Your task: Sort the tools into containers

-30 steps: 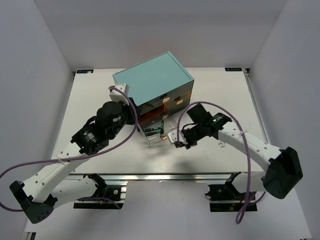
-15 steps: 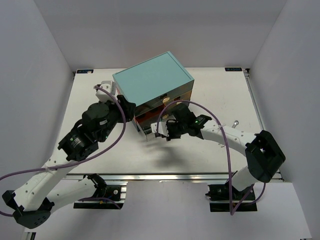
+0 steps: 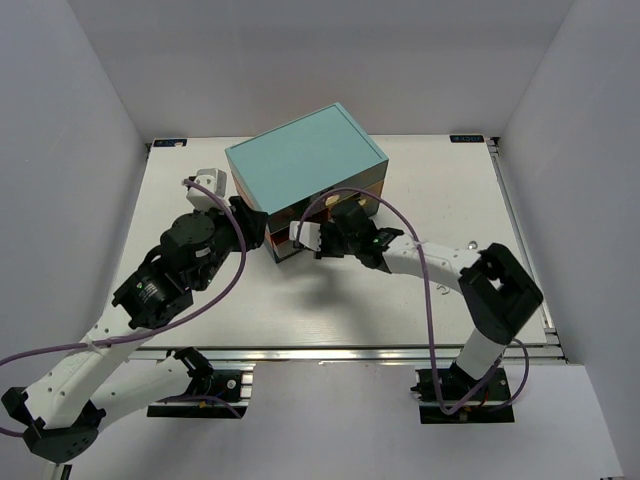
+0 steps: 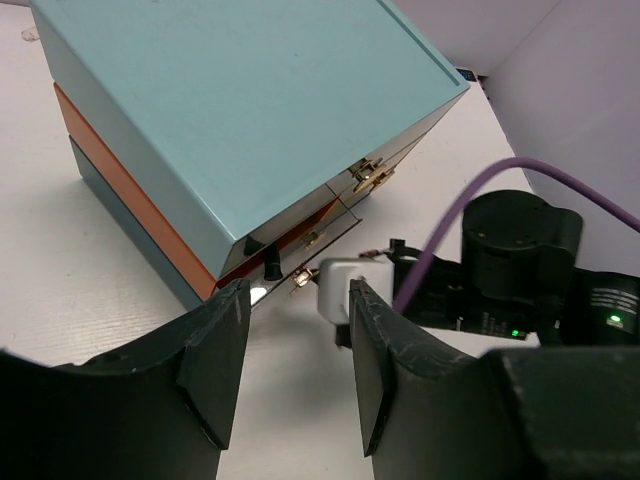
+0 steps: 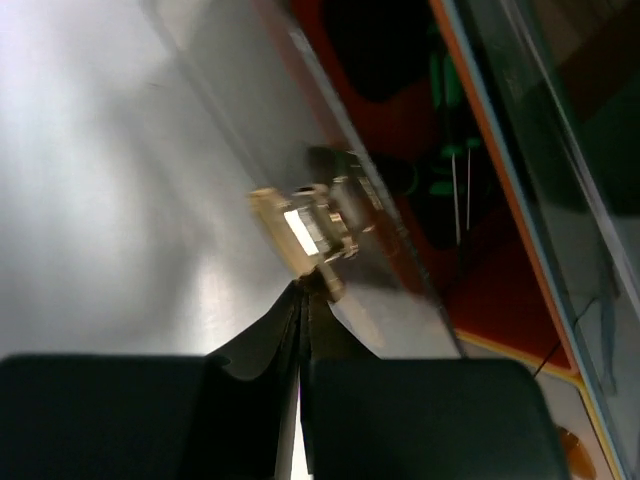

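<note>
The boxy chest with the teal top [image 3: 305,157] stands at the table's middle back. Its lower drawer [image 3: 283,246] is pushed nearly flush. My right gripper [image 3: 298,241] is shut, and its tips [image 5: 305,292] press against that drawer's cream knob [image 5: 302,230]. Green-handled screwdrivers [image 5: 447,150] show through the clear drawer wall in the right wrist view. My left gripper [image 3: 254,222] is open and empty beside the chest's left front corner. In its wrist view [image 4: 296,318] it looks at the chest [image 4: 250,100] and the drawer front [image 4: 300,270]. A small silver wrench [image 3: 470,243] lies on the table to the right.
The chest's upper drawers [image 3: 350,200] with small knobs are shut. The right arm [image 3: 440,262] stretches across the table in front of the chest. White walls enclose the table on three sides.
My right gripper has moved left and back, pushing the pulled-out drawer with the screwdrivers into the chest. My left gripper has risen a little beside the chest's left front corner.
</note>
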You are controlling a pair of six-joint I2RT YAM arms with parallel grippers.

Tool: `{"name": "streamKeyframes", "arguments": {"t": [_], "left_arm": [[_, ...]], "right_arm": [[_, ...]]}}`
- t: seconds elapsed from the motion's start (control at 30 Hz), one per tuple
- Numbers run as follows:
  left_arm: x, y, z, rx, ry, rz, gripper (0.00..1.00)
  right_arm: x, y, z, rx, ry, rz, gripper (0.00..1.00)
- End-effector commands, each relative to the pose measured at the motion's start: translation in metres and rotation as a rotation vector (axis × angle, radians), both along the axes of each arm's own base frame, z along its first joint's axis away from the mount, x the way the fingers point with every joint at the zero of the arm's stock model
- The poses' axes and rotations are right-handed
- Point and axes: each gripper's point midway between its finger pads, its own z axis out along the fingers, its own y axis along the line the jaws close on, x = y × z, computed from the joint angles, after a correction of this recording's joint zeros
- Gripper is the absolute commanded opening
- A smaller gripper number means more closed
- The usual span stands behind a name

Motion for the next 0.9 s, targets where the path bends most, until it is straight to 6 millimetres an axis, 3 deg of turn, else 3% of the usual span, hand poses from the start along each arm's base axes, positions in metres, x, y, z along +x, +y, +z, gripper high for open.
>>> {"name": "streamKeyframes", "arguments": {"t": [0.0, 0.1, 0.2, 0.23, 0.4, 0.53, 0.57, 0.6, 0.63, 0.67, 0.77, 0.8, 0.87], "left_arm": [[-0.002, 0.003, -0.003, -0.006, 0.010, 0.010, 0.54], [-0.006, 0.008, -0.005, -0.021, 0.016, 0.021, 0.54], [-0.010, 0.012, -0.011, -0.043, 0.025, 0.029, 0.54], [-0.011, 0.012, -0.017, -0.042, 0.034, 0.029, 0.54], [-0.013, 0.012, -0.024, -0.060, 0.049, 0.030, 0.54], [-0.013, 0.010, -0.025, -0.058, 0.049, 0.026, 0.53], [-0.012, 0.011, -0.026, -0.056, 0.048, 0.029, 0.52], [-0.012, 0.011, -0.025, -0.057, 0.045, 0.030, 0.51], [-0.012, 0.011, -0.025, -0.060, 0.043, 0.030, 0.45], [-0.012, 0.011, -0.025, -0.063, 0.040, 0.031, 0.39], [-0.013, 0.012, -0.022, -0.084, 0.027, 0.032, 0.23], [-0.013, 0.011, -0.025, -0.086, 0.028, 0.028, 0.22], [-0.014, 0.009, -0.023, -0.101, 0.018, 0.018, 0.26]], "right_arm": [[0.040, 0.024, 0.042, 0.125, -0.111, -0.120, 0.02], [0.051, 0.027, 0.048, 0.163, -0.125, -0.174, 0.03], [0.052, 0.022, 0.052, 0.193, -0.152, -0.200, 0.11], [0.054, 0.020, 0.056, 0.216, -0.172, -0.221, 0.18], [0.043, 0.015, 0.062, 0.246, -0.128, -0.223, 0.22], [0.019, 0.003, 0.058, 0.249, -0.052, -0.181, 0.19], [0.008, -0.009, 0.056, 0.248, -0.009, -0.167, 0.16], [0.001, -0.016, 0.053, 0.247, 0.032, -0.161, 0.04], [-0.007, -0.026, 0.064, 0.281, 0.071, -0.164, 0.00], [-0.017, -0.041, 0.054, 0.291, 0.174, -0.139, 0.00], [-0.026, -0.069, 0.067, 0.406, 0.335, -0.179, 0.00], [-0.030, -0.077, 0.063, 0.417, 0.392, -0.200, 0.01], [-0.027, -0.095, 0.072, 0.494, 0.490, -0.269, 0.22]]}}
